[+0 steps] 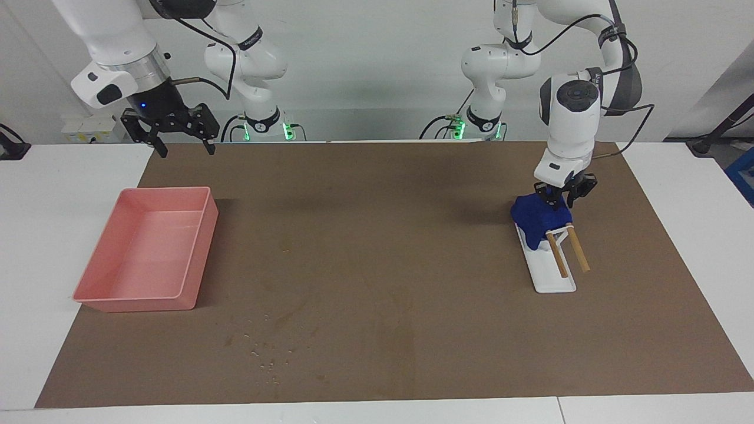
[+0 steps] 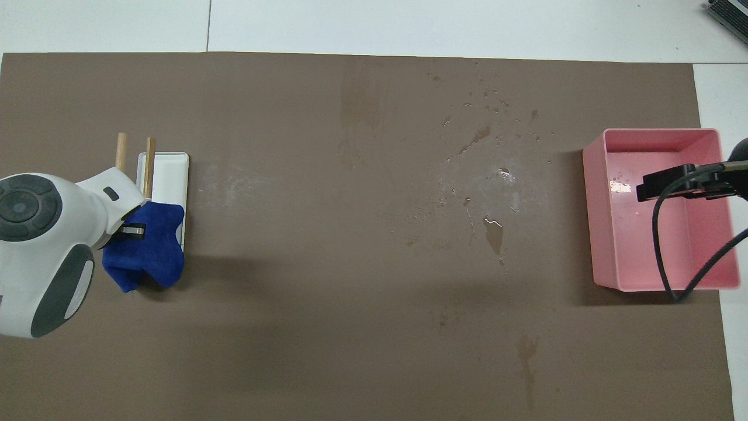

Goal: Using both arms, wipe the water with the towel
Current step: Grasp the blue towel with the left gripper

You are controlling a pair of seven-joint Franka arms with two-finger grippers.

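The deep blue towel (image 1: pixel 535 219) (image 2: pixel 151 250) lies bunched over the robot-side end of a white stand (image 1: pixel 554 275) (image 2: pixel 169 169) with two wooden rods, toward the left arm's end of the table. My left gripper (image 1: pixel 556 202) (image 2: pixel 133 232) sits right at the top of the towel; whether it still grips the cloth is hidden. Water (image 1: pixel 268 356) (image 2: pixel 494 231) shows as small glinting drops and damp streaks on the brown mat, between the stand and the pink tray. My right gripper (image 1: pixel 185 148) (image 2: pixel 681 181) hangs open and empty above the pink tray.
A pink plastic tray (image 1: pixel 200 247) (image 2: pixel 596 204) stands toward the right arm's end of the table, with a few drops inside. The brown mat (image 1: pixel 412 194) covers most of the white table. A black cable hangs from the right arm over the tray.
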